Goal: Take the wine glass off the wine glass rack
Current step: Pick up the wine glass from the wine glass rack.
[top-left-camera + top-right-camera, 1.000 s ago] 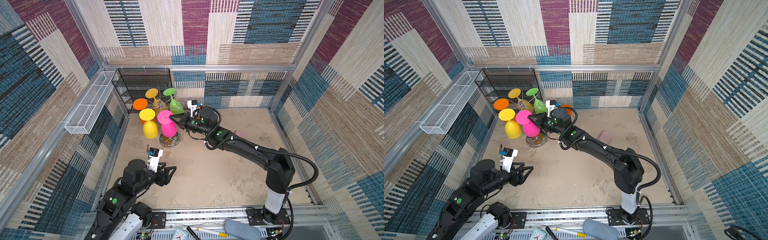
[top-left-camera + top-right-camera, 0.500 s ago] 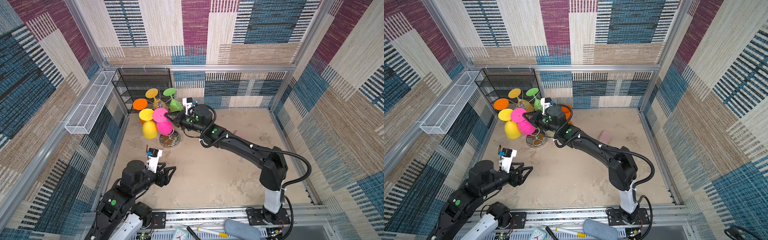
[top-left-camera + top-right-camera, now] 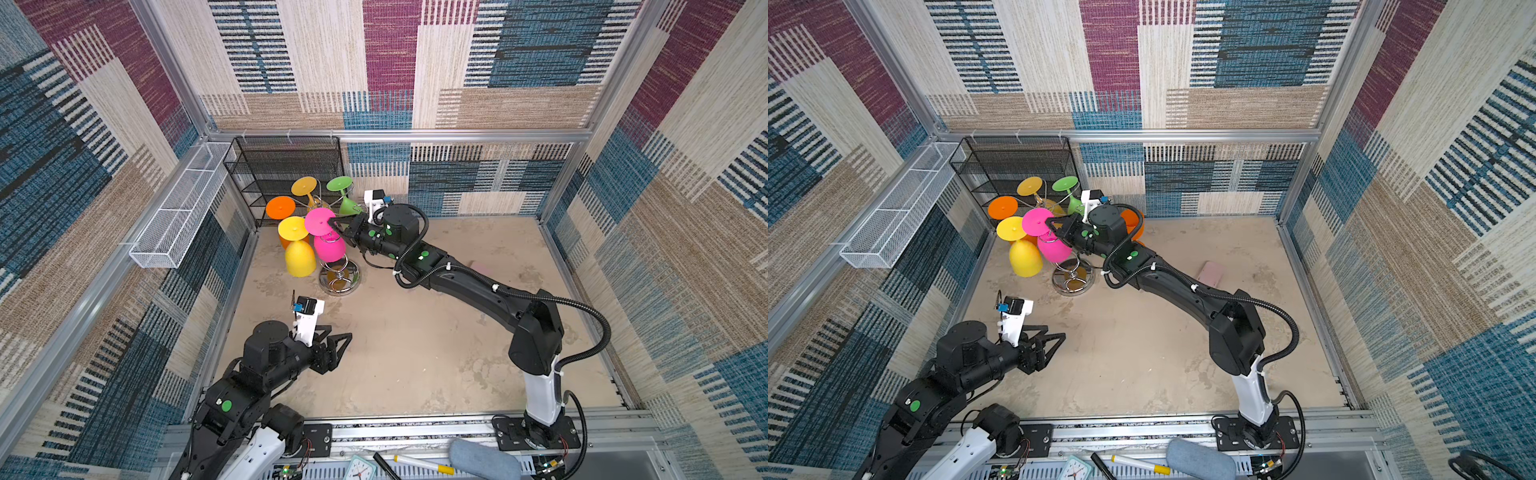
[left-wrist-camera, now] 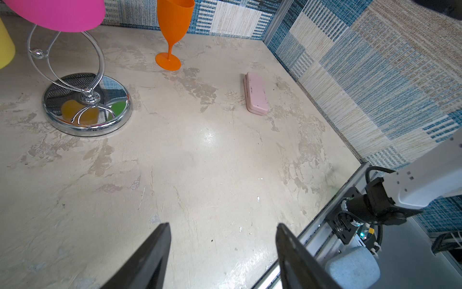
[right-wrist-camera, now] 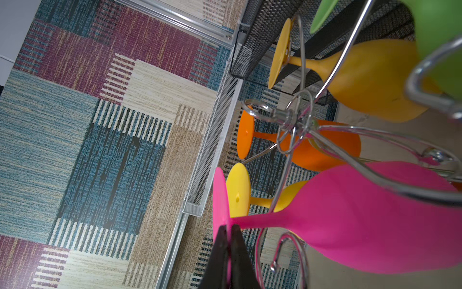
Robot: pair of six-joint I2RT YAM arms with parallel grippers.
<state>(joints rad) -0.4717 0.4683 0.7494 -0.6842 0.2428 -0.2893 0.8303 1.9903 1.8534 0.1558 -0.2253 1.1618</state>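
The wine glass rack (image 3: 340, 277) (image 3: 1072, 279) is a chrome wire stand with a round mirrored base (image 4: 87, 105), at the back left of the table. Several coloured glasses hang upside down on its curled arms (image 5: 295, 117). My right gripper (image 3: 332, 222) (image 3: 1050, 222) (image 5: 227, 230) is shut on the rim of the foot of the pink wine glass (image 3: 329, 247) (image 3: 1052, 247) (image 5: 350, 220). Its stem runs between chrome wires; I cannot tell whether an arm still carries it. My left gripper (image 3: 338, 332) (image 3: 1054, 332) (image 4: 222, 225) hovers open and empty over the near left of the table.
On the rack hang a yellow glass (image 3: 299, 259), an orange one (image 3: 280, 207), an amber one (image 3: 304, 185) and a green one (image 3: 340, 183). An orange glass (image 4: 175, 22) stands upright right of the rack. A pink case (image 3: 1210, 272) lies mid-right. Black mesh shelf (image 3: 286, 162) and white basket (image 3: 178, 208) line the back left.
My right gripper has carried the pink glass back and to the left, closer to the yellow glass. The left arm has stayed still.
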